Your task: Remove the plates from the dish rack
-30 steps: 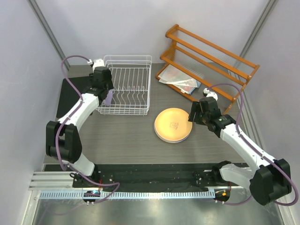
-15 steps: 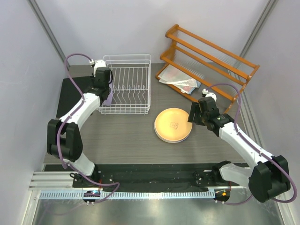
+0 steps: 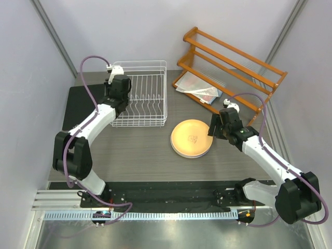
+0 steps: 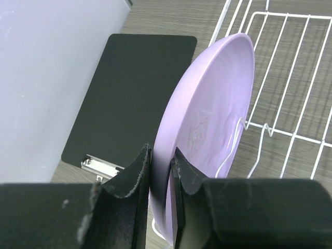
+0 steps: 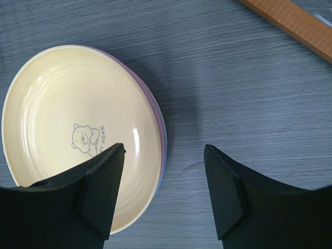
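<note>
My left gripper (image 4: 162, 166) is shut on the rim of the lilac plate (image 4: 212, 114), which stands on edge against the tines at the left end of the white wire dish rack (image 4: 290, 104). In the top view the left gripper (image 3: 118, 97) is over the left side of the rack (image 3: 150, 122), and the plate is hidden under it. The rest of the rack holds no plates. A stack of plates with the yellow plate (image 3: 191, 137) on top lies flat on the table. My right gripper (image 5: 165, 155) is open above the stack's right edge, where lilac and blue rims (image 5: 162, 140) show under the yellow plate (image 5: 62, 119).
An orange wooden slatted rack (image 3: 233, 67) stands at the back right with a clear bag of papers (image 3: 199, 89) under it. A black clipboard (image 3: 78, 106) lies left of the dish rack, also in the left wrist view (image 4: 129, 98). Grey walls close in both sides.
My left gripper has moved only slightly at the rack's left side with the lilac plate in it. The right arm has barely moved.
</note>
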Robot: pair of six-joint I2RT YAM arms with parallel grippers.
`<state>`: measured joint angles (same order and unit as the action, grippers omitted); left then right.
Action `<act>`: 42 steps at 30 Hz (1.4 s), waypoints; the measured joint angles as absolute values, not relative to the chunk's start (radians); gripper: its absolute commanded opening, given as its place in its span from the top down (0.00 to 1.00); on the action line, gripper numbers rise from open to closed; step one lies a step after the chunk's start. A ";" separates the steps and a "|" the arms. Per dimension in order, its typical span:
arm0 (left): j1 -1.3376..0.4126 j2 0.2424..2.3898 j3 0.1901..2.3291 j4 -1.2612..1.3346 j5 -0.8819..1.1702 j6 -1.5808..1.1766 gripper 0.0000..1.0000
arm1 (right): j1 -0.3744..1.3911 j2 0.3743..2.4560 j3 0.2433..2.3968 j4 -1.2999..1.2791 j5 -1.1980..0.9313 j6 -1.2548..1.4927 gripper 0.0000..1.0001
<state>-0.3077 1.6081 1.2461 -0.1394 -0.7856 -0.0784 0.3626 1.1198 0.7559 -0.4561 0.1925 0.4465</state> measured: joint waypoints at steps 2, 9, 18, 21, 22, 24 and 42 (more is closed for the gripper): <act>-0.323 1.607 1.245 -0.140 -0.803 -0.065 1.00 | 0.363 1.120 0.755 -0.456 0.191 0.447 0.32; -0.363 1.559 1.245 -0.097 -0.899 0.002 1.00 | 0.363 1.120 0.754 -0.448 0.183 0.446 0.32; -0.384 1.545 1.252 -0.034 -0.986 0.043 1.00 | 0.363 1.119 0.746 -0.445 0.178 0.447 0.32; -0.402 1.536 1.253 -0.036 -0.984 0.041 1.00 | 0.363 1.119 0.746 -0.443 0.177 0.447 0.31; -0.409 1.527 1.254 -0.051 -0.978 0.036 1.00 | 0.363 1.119 0.746 -0.443 0.175 0.447 0.31; -0.422 1.497 1.262 -0.100 -0.956 0.010 1.00 | 0.363 1.117 0.746 -0.442 0.168 0.447 0.31; -0.561 1.246 1.143 -0.334 -0.344 -0.443 1.00 | 0.369 1.082 0.823 -0.304 -0.103 0.465 0.31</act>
<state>-0.5606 1.2461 1.1435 -0.3336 -0.3443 -0.4431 0.3687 1.0817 0.8234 -0.3042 -0.1032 0.4648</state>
